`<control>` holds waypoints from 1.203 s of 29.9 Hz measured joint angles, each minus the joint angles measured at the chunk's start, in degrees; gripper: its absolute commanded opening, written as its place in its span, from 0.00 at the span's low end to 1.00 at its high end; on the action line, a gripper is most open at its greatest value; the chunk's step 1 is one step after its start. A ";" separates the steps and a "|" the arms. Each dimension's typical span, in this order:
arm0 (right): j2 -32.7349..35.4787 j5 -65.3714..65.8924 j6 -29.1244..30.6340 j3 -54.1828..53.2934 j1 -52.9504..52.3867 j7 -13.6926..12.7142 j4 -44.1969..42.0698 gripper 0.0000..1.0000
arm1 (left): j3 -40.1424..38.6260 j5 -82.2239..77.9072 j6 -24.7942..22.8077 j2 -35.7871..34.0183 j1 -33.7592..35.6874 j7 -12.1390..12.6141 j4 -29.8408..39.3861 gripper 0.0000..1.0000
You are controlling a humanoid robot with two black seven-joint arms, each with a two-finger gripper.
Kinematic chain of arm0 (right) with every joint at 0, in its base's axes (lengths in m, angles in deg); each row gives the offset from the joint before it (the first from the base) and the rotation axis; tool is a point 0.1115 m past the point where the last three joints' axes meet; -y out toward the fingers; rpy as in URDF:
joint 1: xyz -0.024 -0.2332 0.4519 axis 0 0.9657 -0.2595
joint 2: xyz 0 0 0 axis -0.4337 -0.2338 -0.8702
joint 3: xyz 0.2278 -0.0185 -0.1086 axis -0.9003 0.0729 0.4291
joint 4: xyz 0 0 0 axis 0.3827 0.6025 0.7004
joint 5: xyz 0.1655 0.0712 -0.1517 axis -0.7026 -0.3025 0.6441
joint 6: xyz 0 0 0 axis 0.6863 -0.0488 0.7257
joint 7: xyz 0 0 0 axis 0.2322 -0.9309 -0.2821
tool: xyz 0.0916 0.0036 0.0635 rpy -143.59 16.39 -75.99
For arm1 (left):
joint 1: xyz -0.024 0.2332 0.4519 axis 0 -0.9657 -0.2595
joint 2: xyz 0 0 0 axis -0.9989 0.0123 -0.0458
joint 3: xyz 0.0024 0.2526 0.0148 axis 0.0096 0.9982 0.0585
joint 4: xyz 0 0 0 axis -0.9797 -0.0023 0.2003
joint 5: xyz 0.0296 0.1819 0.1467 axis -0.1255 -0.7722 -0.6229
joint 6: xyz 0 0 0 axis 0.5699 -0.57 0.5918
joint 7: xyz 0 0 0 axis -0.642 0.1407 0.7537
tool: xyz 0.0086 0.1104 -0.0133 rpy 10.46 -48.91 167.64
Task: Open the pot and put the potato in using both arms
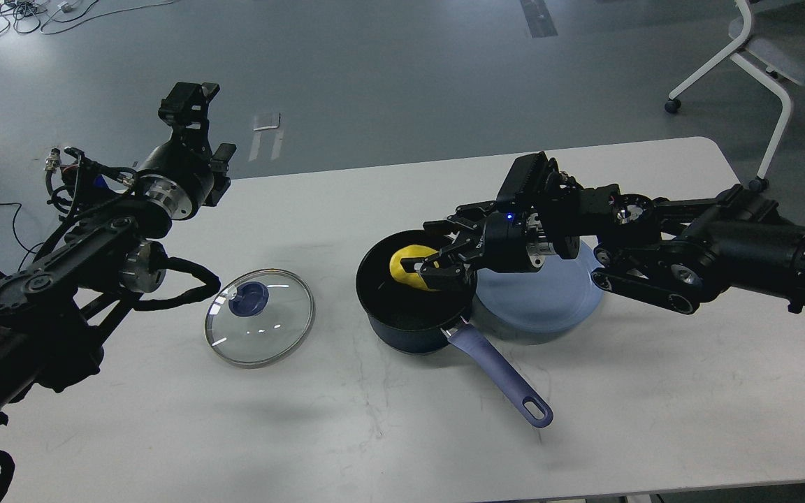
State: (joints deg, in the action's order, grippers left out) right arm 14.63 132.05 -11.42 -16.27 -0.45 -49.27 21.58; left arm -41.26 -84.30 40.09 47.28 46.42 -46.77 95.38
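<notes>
The dark navy pot [402,328] stands open at the table's middle, its lavender handle [500,381] pointing to the front right. The glass lid [259,327] with its blue knob [247,302] lies flat on the table to the pot's left. My right gripper [430,255] reaches in from the right and is wide open, having let go of the yellow potato [408,267], which is in the pot. My left gripper [188,105] is raised at the far left, away from the lid; its fingers cannot be told apart.
A flat blue-grey plate [549,307] lies just right of the pot, partly under my right arm. The white table [654,419] ends near the bottom and right of the view. A white chair [766,56] stands on the floor at the back right.
</notes>
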 measured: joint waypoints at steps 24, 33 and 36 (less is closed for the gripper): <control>14.99 -90.22 27.87 -30.28 11.19 -10.65 5.77 1.00 | -10.91 7.55 -8.95 4.27 -10.42 1.64 3.37 0.98; 13.16 -94.85 27.56 -34.46 16.41 -16.23 5.88 1.00 | -11.88 7.74 -9.64 4.29 -10.31 1.52 6.05 0.98; 12.44 -95.14 26.14 -34.54 16.44 -16.59 5.85 1.00 | -11.96 7.75 -9.65 4.14 -10.34 1.54 6.20 0.98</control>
State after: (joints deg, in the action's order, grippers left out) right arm 27.06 36.91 14.72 -50.81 15.98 -65.86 27.43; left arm -53.22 -76.55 30.45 51.42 36.08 -45.23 101.58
